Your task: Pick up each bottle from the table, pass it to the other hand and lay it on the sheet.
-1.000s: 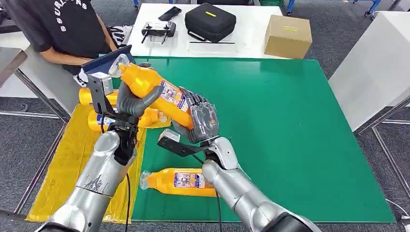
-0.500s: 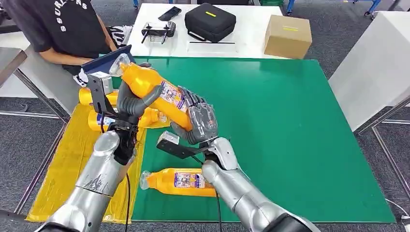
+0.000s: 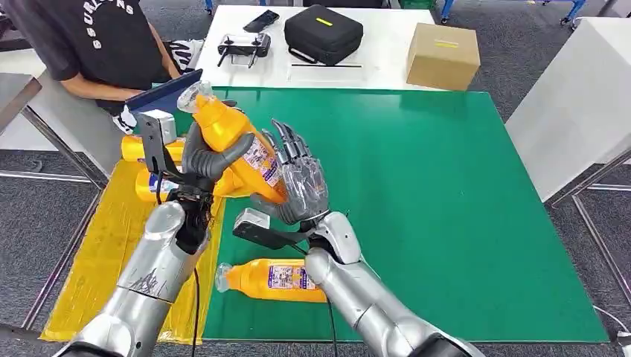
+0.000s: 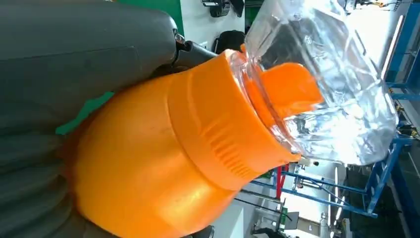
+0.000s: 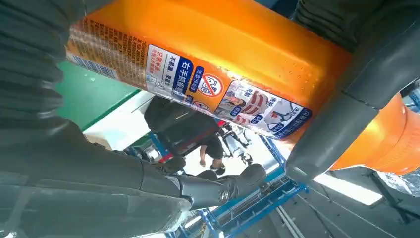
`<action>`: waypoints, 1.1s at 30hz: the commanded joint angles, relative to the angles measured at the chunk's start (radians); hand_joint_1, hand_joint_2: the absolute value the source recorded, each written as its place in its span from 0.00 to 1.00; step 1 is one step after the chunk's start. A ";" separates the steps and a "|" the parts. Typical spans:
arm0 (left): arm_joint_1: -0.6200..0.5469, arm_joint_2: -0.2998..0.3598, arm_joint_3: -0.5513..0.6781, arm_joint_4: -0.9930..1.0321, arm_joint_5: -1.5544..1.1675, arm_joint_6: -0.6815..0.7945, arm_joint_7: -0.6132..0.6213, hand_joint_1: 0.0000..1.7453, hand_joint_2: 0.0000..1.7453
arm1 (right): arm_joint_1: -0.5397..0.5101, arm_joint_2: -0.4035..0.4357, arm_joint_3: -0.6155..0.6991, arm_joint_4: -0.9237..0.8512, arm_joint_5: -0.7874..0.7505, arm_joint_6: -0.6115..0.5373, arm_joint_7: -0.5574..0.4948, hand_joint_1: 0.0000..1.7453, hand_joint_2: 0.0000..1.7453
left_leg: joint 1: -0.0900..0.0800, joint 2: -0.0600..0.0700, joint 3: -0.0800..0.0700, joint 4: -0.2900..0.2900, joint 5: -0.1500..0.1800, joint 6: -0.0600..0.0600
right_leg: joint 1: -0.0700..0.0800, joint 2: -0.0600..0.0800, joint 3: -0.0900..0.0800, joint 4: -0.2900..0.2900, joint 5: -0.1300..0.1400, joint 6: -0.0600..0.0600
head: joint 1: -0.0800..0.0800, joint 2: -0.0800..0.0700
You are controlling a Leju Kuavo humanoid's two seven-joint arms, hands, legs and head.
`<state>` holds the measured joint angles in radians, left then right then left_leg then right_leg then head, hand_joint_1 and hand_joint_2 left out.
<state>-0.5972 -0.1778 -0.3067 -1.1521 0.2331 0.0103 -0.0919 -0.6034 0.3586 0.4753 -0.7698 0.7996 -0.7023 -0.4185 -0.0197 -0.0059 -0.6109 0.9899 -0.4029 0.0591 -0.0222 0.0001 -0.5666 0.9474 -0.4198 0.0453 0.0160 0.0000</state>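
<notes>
Held aloft above the near-left part of the green table mat (image 3: pixel 446 208): an orange plastic bottle with a clear cap and a printed label (image 3: pixel 234 141), tilted, cap up and away toward the seated person in a dark shirt (image 3: pixel 89 44). Gripped around the upper body by the left hand (image 3: pixel 205 156), thumb across the front, fingers wrapped behind and hidden by the bottle. Beside its lower end, the right hand (image 3: pixel 298 182), fingers spread and pointing up, palm against the base; cannot tell whether any real grip remains there.

Partly hidden behind the left hand and wrist camera: two more orange bottles (image 3: pixel 149 167) lying on the yellow sheet (image 3: pixel 104 245), only ends and bits of label visible. Lying on the mat near the front edge, another orange bottle with a label (image 3: pixel 271 279), its right end covered by the right forearm. Label text too small to read in the head view. In the left wrist view, the cap (image 4: pixel 317 84) close up, clear over an orange spout.

Compared with a second ago: bottle tipped steeper, cap higher; right hand's fingers opened out from curled around the base to fanned upward. Bottles on sheet and mat unmoved.

Behind the mat, on a white table: a black zipped case (image 3: pixel 324 33) and a brown cardboard box (image 3: pixel 443 56).
</notes>
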 commanded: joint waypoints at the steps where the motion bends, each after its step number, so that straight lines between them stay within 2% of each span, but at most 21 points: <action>1: -0.039 0.029 0.031 0.018 0.002 0.027 -0.008 1.00 1.00 | -0.012 -0.010 -0.055 -0.003 -0.050 0.004 -0.037 0.00 1.00 | 0.001 0.000 0.002 0.000 -0.001 -0.003 | 0.001 0.000 0.002 0.000 -0.001 -0.002 | 0.000 0.000; 7: -0.039 0.044 0.059 0.009 -0.046 0.093 -0.025 1.00 1.00 | 0.004 -0.010 -0.093 -0.036 -0.124 0.004 -0.087 0.00 1.00 | 0.002 0.000 0.004 0.001 -0.002 -0.005 | 0.001 0.000 0.004 0.000 -0.002 -0.003 | 0.000 0.000; 21: -0.039 0.044 0.059 0.009 -0.046 0.093 -0.025 1.00 1.00 | 0.004 -0.010 -0.093 -0.036 -0.124 0.004 -0.087 0.00 1.00 | 0.001 0.000 0.003 0.000 -0.001 -0.004 | 0.001 0.000 0.003 0.000 -0.001 -0.002 | 0.000 0.000; 25: -0.045 0.063 0.086 0.024 -0.068 0.131 -0.031 1.00 1.00 | 0.026 -0.010 -0.112 -0.089 -0.180 0.004 -0.135 0.00 1.00 | 0.002 0.001 0.004 0.001 -0.002 -0.005 | 0.001 0.000 0.004 0.000 -0.002 -0.003 | 0.000 0.000; 30: -0.081 0.086 0.092 0.088 -0.202 0.281 -0.087 1.00 1.00 | 0.061 -0.010 -0.139 -0.145 -0.232 0.004 -0.191 0.00 1.00 | 0.001 -0.001 0.003 0.000 -0.001 -0.004 | 0.001 -0.001 0.003 0.000 -0.001 -0.002 | 0.000 0.000; 31: -0.089 0.094 0.101 0.106 -0.261 0.350 -0.099 1.00 1.00 | 0.075 -0.010 -0.146 -0.164 -0.274 0.004 -0.217 0.00 1.00 | 0.001 0.000 0.002 0.000 0.000 -0.003 | 0.001 -0.001 0.002 0.000 0.000 -0.002 | 0.000 0.000; 33: -0.093 0.105 0.115 0.120 -0.296 0.391 -0.106 1.00 1.00 | 0.089 -0.010 -0.151 -0.190 -0.319 0.004 -0.246 0.00 1.00 | 0.001 0.000 0.003 0.000 -0.001 -0.004 | 0.001 -0.001 0.003 0.000 -0.001 -0.003 | 0.000 0.000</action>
<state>-0.6022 -0.1358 -0.2315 -1.1536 0.0548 0.2664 -0.1710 -0.5414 0.3582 0.3834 -0.8835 0.5794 -0.7023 -0.5982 -0.0195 -0.0058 -0.6107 0.9898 -0.4029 0.0590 -0.0221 0.0001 -0.5667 0.9476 -0.4198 0.0452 0.0156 0.0000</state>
